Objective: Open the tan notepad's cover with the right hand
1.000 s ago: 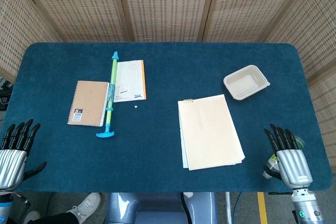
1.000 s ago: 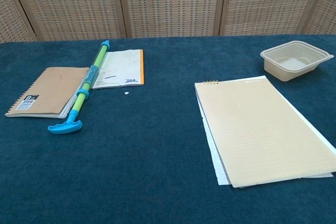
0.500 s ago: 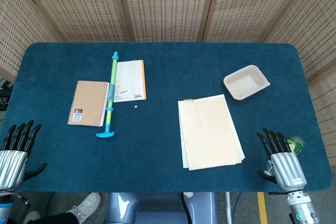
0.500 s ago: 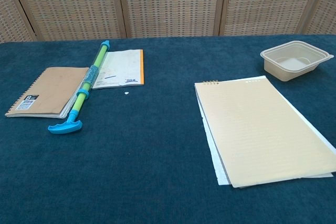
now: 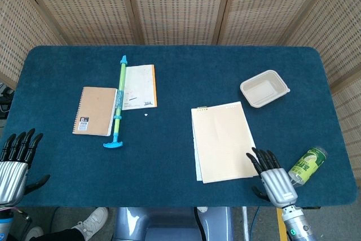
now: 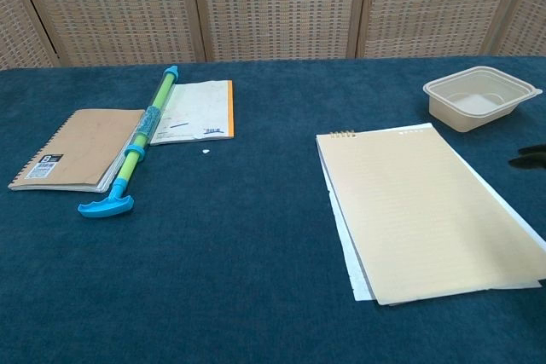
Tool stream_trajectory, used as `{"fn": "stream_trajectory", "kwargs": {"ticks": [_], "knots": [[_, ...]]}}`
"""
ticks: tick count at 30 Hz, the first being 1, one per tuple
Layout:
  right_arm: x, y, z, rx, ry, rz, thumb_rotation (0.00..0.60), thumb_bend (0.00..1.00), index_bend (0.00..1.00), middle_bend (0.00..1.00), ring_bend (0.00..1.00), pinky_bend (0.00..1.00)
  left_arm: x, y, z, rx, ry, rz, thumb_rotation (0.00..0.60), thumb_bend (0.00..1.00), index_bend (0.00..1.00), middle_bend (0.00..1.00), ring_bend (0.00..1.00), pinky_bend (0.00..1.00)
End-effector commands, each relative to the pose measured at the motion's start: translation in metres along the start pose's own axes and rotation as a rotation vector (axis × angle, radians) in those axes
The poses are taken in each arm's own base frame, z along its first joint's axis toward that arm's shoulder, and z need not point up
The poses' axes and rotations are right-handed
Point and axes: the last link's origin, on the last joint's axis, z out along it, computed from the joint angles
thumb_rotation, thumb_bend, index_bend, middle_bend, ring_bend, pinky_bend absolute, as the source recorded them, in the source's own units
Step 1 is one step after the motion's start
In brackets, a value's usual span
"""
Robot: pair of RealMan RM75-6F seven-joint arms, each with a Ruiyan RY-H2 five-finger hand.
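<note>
The tan notepad (image 5: pixel 224 141) lies flat and closed right of the table's middle, bound at its far edge; the chest view shows it too (image 6: pixel 426 207). My right hand (image 5: pixel 272 179) hovers at the front edge, just off the pad's near right corner. Its fingers are spread and hold nothing; whether they touch the pad I cannot tell. Dark fingertips (image 6: pixel 533 158) poke in at the right edge of the chest view. My left hand (image 5: pixel 14 165) stays at the front left corner, fingers apart and empty.
A green bottle (image 5: pixel 307 165) lies right of my right hand. A beige tray (image 5: pixel 264 88) stands behind the pad. At the left lie a brown spiral notebook (image 5: pixel 95 110), a blue-green pump (image 5: pixel 118 101) and a white booklet (image 5: pixel 140 86).
My right hand has moved left along the front edge toward the pad's near right corner, uncovering the green bottle. The left hand has barely moved.
</note>
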Motion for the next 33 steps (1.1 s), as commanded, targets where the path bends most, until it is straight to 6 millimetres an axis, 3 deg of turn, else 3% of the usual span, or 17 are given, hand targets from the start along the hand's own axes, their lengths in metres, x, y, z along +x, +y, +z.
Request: {"fn": "stream_trajectory", "kwargs": {"ticks": [1,6,33], "knots": [[-0.009,-0.002,0.005,-0.005,-0.018,-0.007,0.600,0.46,0.06,0.00,0.00,0.00,0.001,-0.001,0.000,0.002,0.003,-0.003,0.600,0.05,0.00,0.00,0.00,0.00],[-0.022,-0.004,0.009,-0.016,-0.042,0.012,0.600,0.47,0.06,0.00,0.00,0.00,0.000,0.000,0.001,-0.001,0.000,0.000,0.600,0.05,0.00,0.00,0.00,0.00],[-0.051,-0.015,0.038,-0.010,-0.048,-0.007,0.600,0.47,0.07,0.00,0.00,0.00,-0.001,-0.002,0.002,0.010,0.001,0.000,0.600,0.05,0.00,0.00,0.00,0.00]]}}
